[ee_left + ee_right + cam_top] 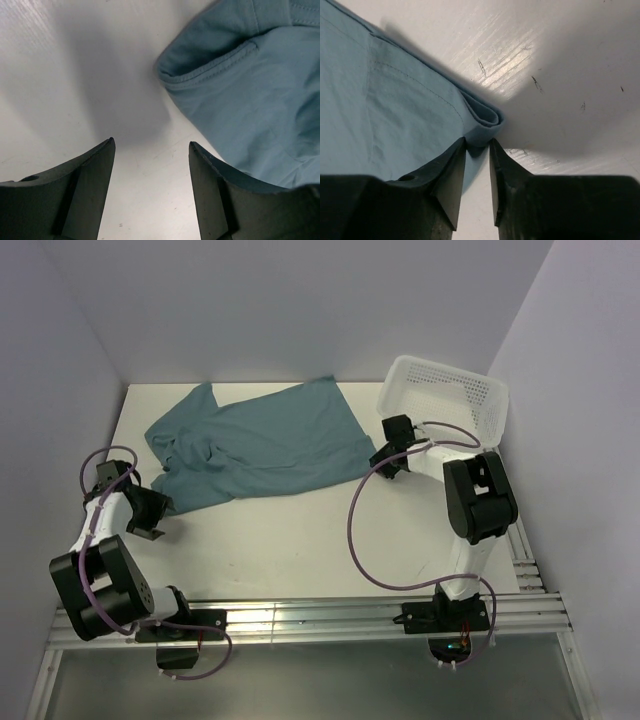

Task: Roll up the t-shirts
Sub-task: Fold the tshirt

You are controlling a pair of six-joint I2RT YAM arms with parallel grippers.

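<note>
The teal-blue t-shirt (260, 445) lies spread and rumpled across the back of the white table (300, 540), bunched at its left end. My right gripper (385, 462) is at the shirt's right lower corner. In the right wrist view that folded corner (485, 120) bulges between the narrowed fingertips of the gripper (477, 141), which pinch it. My left gripper (158, 518) sits low at the shirt's left lower edge. In the left wrist view it (151, 143) is open over bare table, and a hemmed fold of the shirt (250, 100) lies beside its right finger (210, 190).
A white mesh basket (445, 400) stands at the back right, just behind the right arm. White walls close in the table on the left, back and right. A metal rail (300, 620) with the arm bases runs along the near edge.
</note>
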